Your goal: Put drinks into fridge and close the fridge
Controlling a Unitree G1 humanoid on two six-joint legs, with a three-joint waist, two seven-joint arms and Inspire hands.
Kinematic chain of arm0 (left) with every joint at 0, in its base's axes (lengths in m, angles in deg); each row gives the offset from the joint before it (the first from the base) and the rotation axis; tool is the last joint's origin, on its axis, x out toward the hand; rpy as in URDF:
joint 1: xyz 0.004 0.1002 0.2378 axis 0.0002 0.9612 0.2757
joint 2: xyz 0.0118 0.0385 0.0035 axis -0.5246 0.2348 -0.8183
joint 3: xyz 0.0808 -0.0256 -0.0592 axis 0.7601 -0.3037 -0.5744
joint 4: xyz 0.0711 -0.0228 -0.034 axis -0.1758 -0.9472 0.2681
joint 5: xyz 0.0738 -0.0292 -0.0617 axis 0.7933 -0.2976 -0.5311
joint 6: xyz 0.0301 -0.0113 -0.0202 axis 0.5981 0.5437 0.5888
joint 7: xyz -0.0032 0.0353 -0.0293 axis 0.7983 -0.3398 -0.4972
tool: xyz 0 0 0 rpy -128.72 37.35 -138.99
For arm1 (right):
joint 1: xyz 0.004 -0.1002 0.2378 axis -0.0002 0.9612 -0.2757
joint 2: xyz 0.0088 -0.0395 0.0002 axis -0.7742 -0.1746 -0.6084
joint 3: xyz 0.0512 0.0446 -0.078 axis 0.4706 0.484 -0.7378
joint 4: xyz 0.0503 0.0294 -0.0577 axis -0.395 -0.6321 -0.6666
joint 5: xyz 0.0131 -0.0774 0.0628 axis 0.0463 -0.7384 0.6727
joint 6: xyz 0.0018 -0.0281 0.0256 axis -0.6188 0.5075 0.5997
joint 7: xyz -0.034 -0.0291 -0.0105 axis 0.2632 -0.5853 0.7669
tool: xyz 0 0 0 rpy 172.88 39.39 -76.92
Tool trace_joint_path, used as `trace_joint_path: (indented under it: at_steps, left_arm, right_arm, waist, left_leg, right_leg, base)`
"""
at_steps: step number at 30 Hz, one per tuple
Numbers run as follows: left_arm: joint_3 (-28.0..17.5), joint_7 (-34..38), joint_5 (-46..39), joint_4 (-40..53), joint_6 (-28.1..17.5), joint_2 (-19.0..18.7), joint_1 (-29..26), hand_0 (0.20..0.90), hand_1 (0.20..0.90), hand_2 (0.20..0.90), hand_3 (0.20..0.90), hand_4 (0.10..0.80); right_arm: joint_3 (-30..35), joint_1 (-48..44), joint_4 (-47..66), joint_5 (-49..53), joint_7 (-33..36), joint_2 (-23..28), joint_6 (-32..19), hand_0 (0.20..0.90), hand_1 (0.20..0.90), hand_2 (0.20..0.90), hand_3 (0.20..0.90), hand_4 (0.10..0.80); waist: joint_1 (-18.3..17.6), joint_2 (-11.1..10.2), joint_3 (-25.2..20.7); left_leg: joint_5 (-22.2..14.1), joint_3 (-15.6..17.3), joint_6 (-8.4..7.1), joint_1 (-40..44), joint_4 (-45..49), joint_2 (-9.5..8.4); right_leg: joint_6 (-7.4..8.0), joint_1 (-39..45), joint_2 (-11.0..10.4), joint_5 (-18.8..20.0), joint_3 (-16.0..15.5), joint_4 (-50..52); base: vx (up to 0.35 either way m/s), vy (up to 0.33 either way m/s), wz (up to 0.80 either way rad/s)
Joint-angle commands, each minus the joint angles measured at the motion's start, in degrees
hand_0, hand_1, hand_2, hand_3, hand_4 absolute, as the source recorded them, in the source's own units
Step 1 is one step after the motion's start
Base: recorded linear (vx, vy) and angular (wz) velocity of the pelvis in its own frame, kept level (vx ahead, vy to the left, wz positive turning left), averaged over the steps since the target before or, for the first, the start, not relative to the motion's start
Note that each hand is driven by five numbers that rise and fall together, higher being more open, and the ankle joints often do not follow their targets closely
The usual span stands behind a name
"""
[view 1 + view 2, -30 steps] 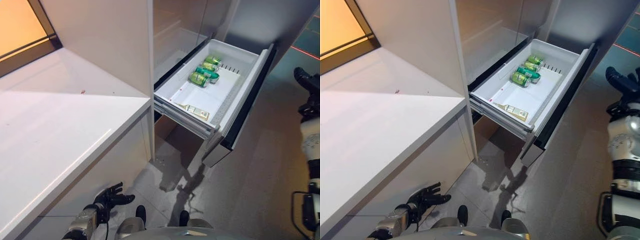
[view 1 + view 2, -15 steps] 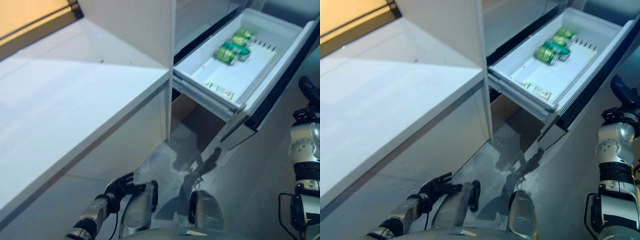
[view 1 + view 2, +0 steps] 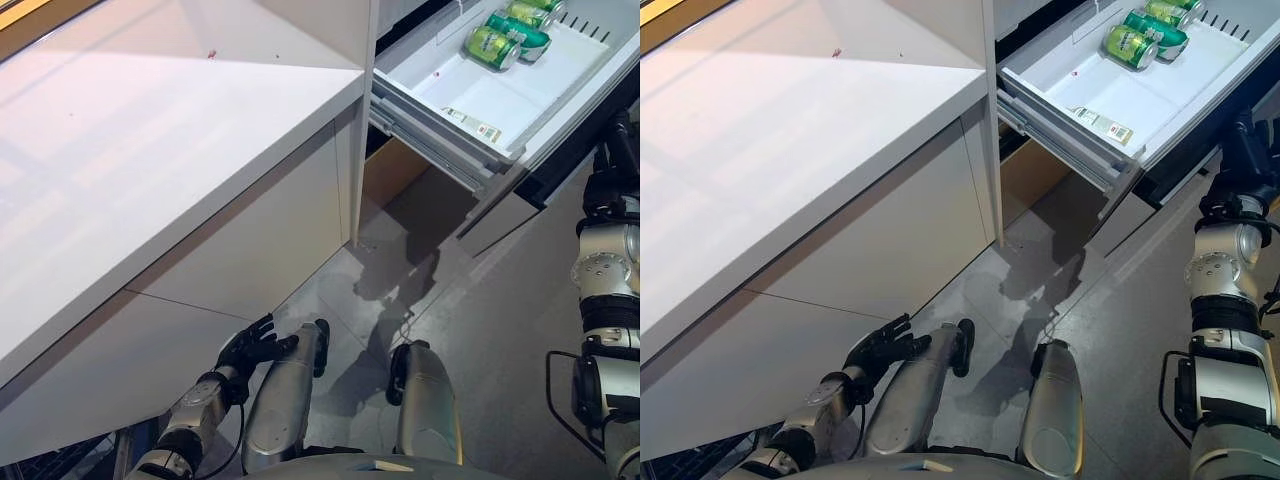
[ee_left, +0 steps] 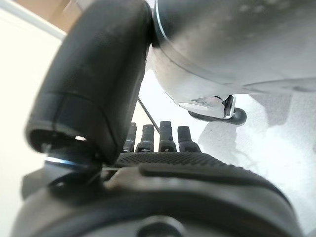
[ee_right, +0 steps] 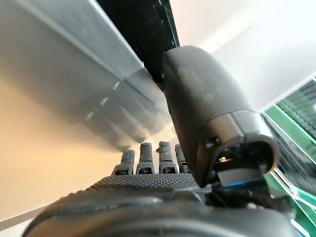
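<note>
The white fridge drawer stands pulled out at the upper right, with green cans lying at its far end. My right hand is up beside the drawer's dark front panel. Its fingers are straight and open, close to the grey panel, and hold nothing. My left hand hangs low at the bottom left with its fingers spread, open and empty.
A long white counter over white cabinet fronts fills the left side. A brown compartment shows under the drawer. Grey floor lies in front of the fridge.
The camera has tilted down, so the whole scene has shifted up and right. My right hand now sits closer to the drawer's front panel. The cans have not moved in the drawer.
</note>
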Motion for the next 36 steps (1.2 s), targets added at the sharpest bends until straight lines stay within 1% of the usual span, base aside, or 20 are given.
trace_joint_path:
  at_steps: [1,6,7,10,16,19,21,25,26,29,31,32,34,35,36]
  left_arm:
    - [0.9,0.9,0.8,1.3,0.2,-3.8,7.9,0.900,0.900,0.900,0.900,0.800]
    - [0.8,0.0,0.7,1.9,0.2,-4.2,8.8,0.900,0.900,0.900,0.900,0.800]
    - [1.0,-0.2,0.7,1.8,0.3,-4.6,9.0,0.900,0.900,0.900,0.900,0.800]
    - [1.1,-0.3,1.1,1.7,0.5,-4.9,9.2,0.900,0.900,0.900,0.900,0.800]
    - [0.7,-0.6,2.7,0.8,0.8,-5.5,9.5,0.900,0.900,0.900,0.900,0.800]
    - [0.5,-1.2,4.7,-0.6,0.8,-6.0,9.6,0.900,0.900,0.900,0.900,0.800]
    - [0.5,-1.3,5.2,-0.9,1.0,-6.3,9.6,0.900,0.900,0.900,0.900,0.800]
    - [0.5,-2.2,6.8,-1.1,0.7,-6.7,9.4,0.900,0.900,0.900,0.900,0.800]
    - [0.6,-2.2,7.0,-0.9,0.6,-6.8,9.3,0.900,0.900,0.900,0.900,0.800]
    - [0.8,-2.5,7.9,-0.7,0.3,-6.8,9.1,0.900,0.900,0.900,0.900,0.800]
    - [0.9,-2.2,8.1,-0.8,0.4,-6.4,8.9,0.900,0.900,0.900,0.900,0.800]
    - [0.9,-2.1,8.3,-0.7,0.6,-6.3,8.9,0.900,0.900,0.900,0.900,0.800]
    - [0.5,-2.4,8.6,-0.7,1.0,-5.8,8.6,0.900,0.900,0.900,0.900,0.800]
    - [0.4,-2.6,8.7,-0.8,1.2,-5.6,8.4,0.900,0.900,0.900,0.900,0.800]
    - [0.3,-2.7,8.3,-0.8,1.4,-5.5,8.0,0.900,0.900,0.900,0.900,0.800]
  right_arm:
    - [-9.7,-12.1,4.6,-4.4,-9.9,2.7,1.0,0.900,0.900,0.900,0.900,0.800]
    - [-13.0,-16.3,3.0,-5.3,-11.3,3.1,2.2,0.900,0.900,0.900,0.900,0.800]
    - [-14.2,-17.7,2.2,-6.0,-11.2,3.1,2.3,0.900,0.900,0.900,0.900,0.800]
    - [-15.6,-19.5,0.7,-6.3,-11.1,3.0,2.6,0.900,0.900,0.900,0.900,0.800]
    - [-15.9,-20.2,-0.7,-7.2,-9.4,3.2,2.0,0.900,0.900,0.900,0.900,0.800]
    - [-15.3,-19.6,-0.9,-8.3,-7.3,2.9,0.4,0.900,0.900,0.900,0.900,0.800]
    - [-15.2,-19.1,-0.6,-8.6,-6.6,2.7,0.4,0.900,0.900,0.900,0.900,0.800]
    - [-14.8,-17.7,0.6,-9.8,-4.6,3.0,-0.9,0.900,0.900,0.900,0.900,0.800]
    - [-14.3,-17.0,1.4,-10.5,-3.7,3.2,-1.5,0.900,0.900,0.900,0.900,0.800]
    - [-13.4,-14.5,4.0,-14.8,-0.3,3.2,-3.7,0.900,0.900,0.900,0.900,0.800]
    - [-12.6,-11.4,6.9,-17.6,1.5,2.7,-3.3,0.900,0.900,0.900,0.900,0.800]
    - [-12.4,-10.5,8.0,-17.7,1.7,2.6,-3.1,0.900,0.900,0.900,0.900,0.800]
    - [-10.8,-6.6,12.7,-16.9,3.4,1.6,-2.1,0.900,0.900,0.900,0.900,0.800]
    - [-9.9,-4.4,14.7,-16.6,3.6,0.8,-1.1,0.900,0.900,0.900,0.900,0.800]
    - [-8.9,-1.7,17.2,-14.0,3.1,-0.2,1.0,0.900,0.900,0.900,0.900,0.800]
  waist:
    - [5.8,0.1,-1.4]
    - [8.1,0.3,-1.2]
    - [9.0,0.3,-1.3]
    - [10.1,0.3,-1.3]
    - [11.5,-0.3,-2.0]
    - [11.8,-1.0,-2.7]
    - [11.6,-1.3,-3.0]
    - [10.7,-2.4,-4.1]
    - [10.2,-2.4,-4.4]
    - [8.7,-3.3,-5.5]
    - [7.1,-4.1,-6.7]
    - [6.8,-4.2,-7.0]
    - [4.9,-4.8,-8.5]
    - [4.0,-5.0,-9.3]
    - [2.9,-5.2,-10.5]
  left_leg:
    - [-9.1,2.4,5.69,6.4,-1.7,-4.83]
    - [-7.5,0.8,5.12,7.4,-4.3,-5.29]
    - [-7.0,0.1,4.95,7.8,-5.3,-5.33]
    - [-6.1,-1.1,4.67,8.8,-7.2,-5.44]
    - [-5.0,-3.7,4.37,10.9,-10.6,-5.56]
    - [-4.9,-4.6,4.23,12.7,-12.1,-5.12]
    - [-4.9,-4.7,4.15,13.8,-13.0,-4.74]
    - [-4.9,-4.3,4.00,15.9,-15.0,-4.08]
    - [-3.3,-3.9,4.14,15.8,-16.1,-3.78]
    - [-3.3,-3.0,4.05,17.6,-17.8,-3.25]
    - [-3.1,-2.2,3.87,19.3,-19.5,-2.77]
    - [-3.0,-2.0,3.85,19.8,-20.0,-2.62]
    - [-2.7,-0.9,3.74,21.5,-22.0,-2.03]
    - [-2.5,-0.4,3.70,22.3,-22.9,-1.77]
    - [-1.9,0.4,3.64,23.0,-24.4,-1.51]
  right_leg:
    - [-6.52,3.7,2.0,-4.0,-6.3,2.8]
    - [-5.89,5.5,0.9,-3.5,-8.2,1.5]
    - [-5.65,6.4,0.5,-3.3,-8.9,0.9]
    - [-5.29,8.0,0.2,-2.9,-9.9,-0.5]
    - [-4.80,11.0,0.5,-2.7,-10.8,-3.2]
    - [-4.30,13.5,1.0,-1.8,-11.1,-6.2]
    - [-4.06,14.8,1.4,-1.2,-11.1,-8.1]
    - [-3.47,17.0,2.6,0.1,-10.3,-12.3]
    - [-3.73,17.0,2.9,2.0,-10.8,-14.1]
    - [-3.19,18.6,4.2,3.3,-9.4,-17.9]
    - [-2.86,20.0,5.3,4.4,-8.2,-21.3]
    - [-2.79,20.4,5.6,4.6,-7.8,-22.1]
    - [-2.36,21.5,6.4,5.5,-6.4,-25.3]
    - [-2.17,22.0,6.8,6.0,-5.8,-26.7]
    - [-1.90,22.3,7.3,6.9,-5.0,-28.6]
  base:
    - [0.018,0.040,0.10]
    - [0.036,0.034,0.18]
    - [0.061,0.018,0.31]
    - [0.069,0.000,0.31]
    - [0.088,-0.028,0.28]
    - [0.135,-0.068,0.26]
    - [0.109,-0.069,0.23]
    - [0.042,-0.057,0.08]
    - [-0.057,-0.033,-0.03]
    - [-0.021,-0.038,-0.07]
    - [0.006,-0.024,-0.31]
    - [0.020,-0.018,-0.36]
    - [0.020,-0.007,-0.39]
    - [0.007,0.004,-0.51]
    - [-0.001,0.008,-0.54]
